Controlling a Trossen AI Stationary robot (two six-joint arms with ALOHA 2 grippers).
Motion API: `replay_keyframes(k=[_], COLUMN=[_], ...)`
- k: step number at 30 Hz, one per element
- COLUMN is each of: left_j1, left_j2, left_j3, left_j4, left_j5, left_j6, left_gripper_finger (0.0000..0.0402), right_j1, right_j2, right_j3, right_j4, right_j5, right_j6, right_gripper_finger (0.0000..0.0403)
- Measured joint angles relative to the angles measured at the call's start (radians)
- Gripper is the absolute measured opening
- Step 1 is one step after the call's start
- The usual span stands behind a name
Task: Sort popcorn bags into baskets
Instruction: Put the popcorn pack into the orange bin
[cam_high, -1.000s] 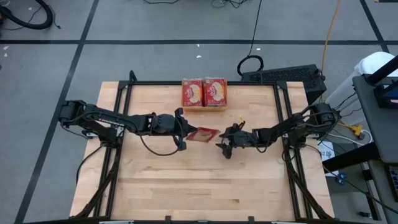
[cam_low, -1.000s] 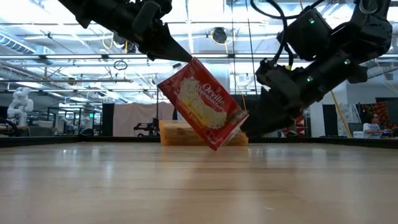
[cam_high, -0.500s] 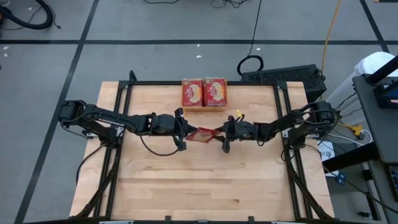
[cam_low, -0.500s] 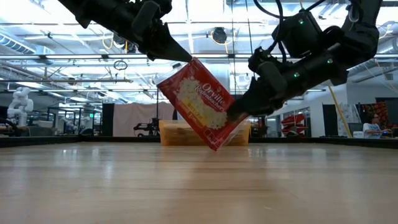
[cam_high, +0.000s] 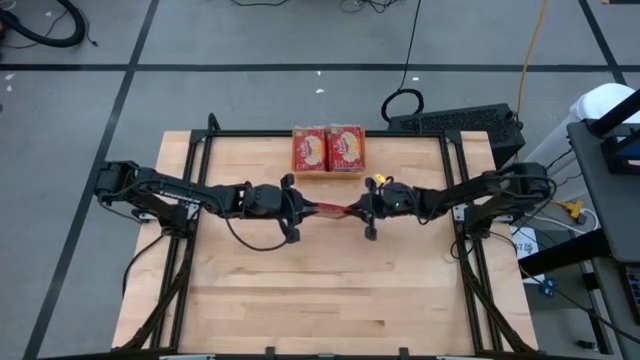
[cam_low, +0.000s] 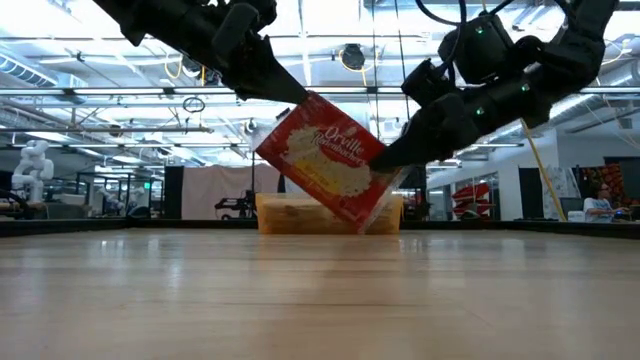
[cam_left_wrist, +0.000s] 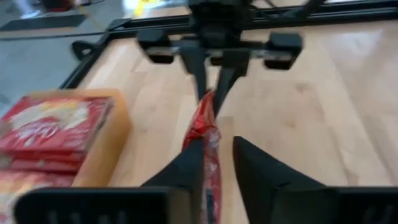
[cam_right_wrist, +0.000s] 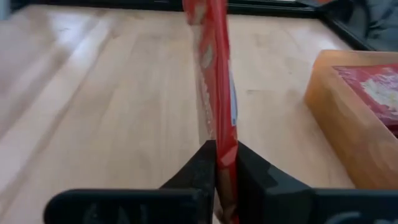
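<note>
A red popcorn bag (cam_low: 330, 165) hangs tilted above the table's middle, edge-on from above (cam_high: 328, 210). My left gripper (cam_left_wrist: 219, 144) is at the bag's left end (cam_high: 303, 208), its fingers standing apart with the bag beside one of them. My right gripper (cam_right_wrist: 225, 148) is shut on the bag's right end (cam_high: 352, 210). The orange basket (cam_high: 328, 172) stands at the far edge with red popcorn bags (cam_high: 328, 148) in it. My left gripper comes from the table's left, slanting down, at the bag's upper corner (cam_low: 308, 98). The bag lies against one finger (cam_left_wrist: 189, 165); the other finger (cam_left_wrist: 261, 174) stands off it. My right gripper pinches the bag's right-hand edge (cam_right_wrist: 224, 134) between its two fingers, coming from the table's right and slanting a little down. The bag stands on edge between the pads, tilted, its lowest corner (cam_low: 362, 228) clear of the table.
The basket (cam_right_wrist: 348, 130) is just beyond the held bag, toward the far edge. A black frame (cam_high: 320, 132) runs around the table. Bare wood lies on the near half (cam_high: 320, 290).
My right gripper has gone up and toward the far edge and the bag, rolled its wrist, and taken hold of the bag's right end. The bag has tipped slightly, its right end rising, while its upper corner stayed at my left gripper.
</note>
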Motion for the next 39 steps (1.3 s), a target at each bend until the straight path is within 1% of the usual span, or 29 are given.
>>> replay_keyframes(k=[4, 7, 11, 16, 19, 21, 24, 26, 28, 31, 34, 35, 37, 39], left_j1=[0.001, 0.001, -0.013, -0.055, -0.074, -0.08, -0.077, -0.068, -0.055, -0.034, -0.017, -0.009, 0.01, 0.035], left_j2=[0.0, 0.001, 0.002, 0.078, 0.148, 0.203, 0.264, 0.284, 0.29, 0.29, 0.283, 0.273, 0.236, 0.191], left_j3=[0.0, 0.0, -0.001, -0.027, -0.023, -0.024, -0.024, -0.024, -0.024, -0.024, -0.024, -0.024, -0.024, -0.024], left_j4=[-0.005, -0.005, -0.004, 0.1, 0.251, 0.364, 0.48, 0.509, 0.49, 0.474, 0.451, 0.426, 0.348, 0.245], left_j5=[-0.07, -0.087, -0.091, -0.092, -0.092, -0.092, -0.092, -0.092, -0.092, -0.092, -0.092, -0.092, -0.088, -0.087], left_j6=[-0.052, -0.094, -0.155, -0.211, -0.215, -0.205, -0.195, -0.192, -0.192, -0.183, -0.164, -0.16, -0.158, -0.165], left_gripper_finger=[0.0139, 0.0178, 0.0223, 0.0265, 0.0279, 0.0281, 0.0261, 0.023, 0.0188, 0.0113, 0.0038, 0.0023, 0.0019, 0.0032], right_j1=[-0.033, -0.038, -0.038, -0.038, -0.038, -0.038, -0.038, -0.038, -0.038, -0.038, -0.038, -0.038, -0.038, -0.038], right_j2=[-0.093, -0.177, -0.286, -0.372, -0.389, -0.389, -0.384, -0.381, -0.381, -0.381, -0.381, -0.381, -0.384, -0.387], right_j3=[0.001, 0.001, 0.001, 0.001, 0.001, 0.002, 0.001, 0.001, 0.001, 0.001, 0.001, 0.001, 0.001, 0.001], right_j4=[-0.169, -0.297, -0.421, -0.471, -0.477, -0.473, -0.477, -0.48, -0.481, -0.475, -0.475, -0.475, -0.475, -0.469], right_j5=[-0.088, -0.118, -0.119, -0.119, -0.119, -0.119, -0.118, -0.118, -0.117, -0.111, -0.035, -0.011, 0.028, 0.078], right_j6=[-0.007, -0.047, -0.081, -0.14, -0.171, -0.187, -0.176, -0.151, -0.126, -0.111, -0.068, -0.052, -0.023, 0.009], right_gripper_finger=[0.001, 0.0008, 0.002, 0.0018, 0.0015, 0.0015, 0.0015, 0.0015, 0.0019, 0.0028, 0.0041, 0.0047, 0.0059, 0.0071])
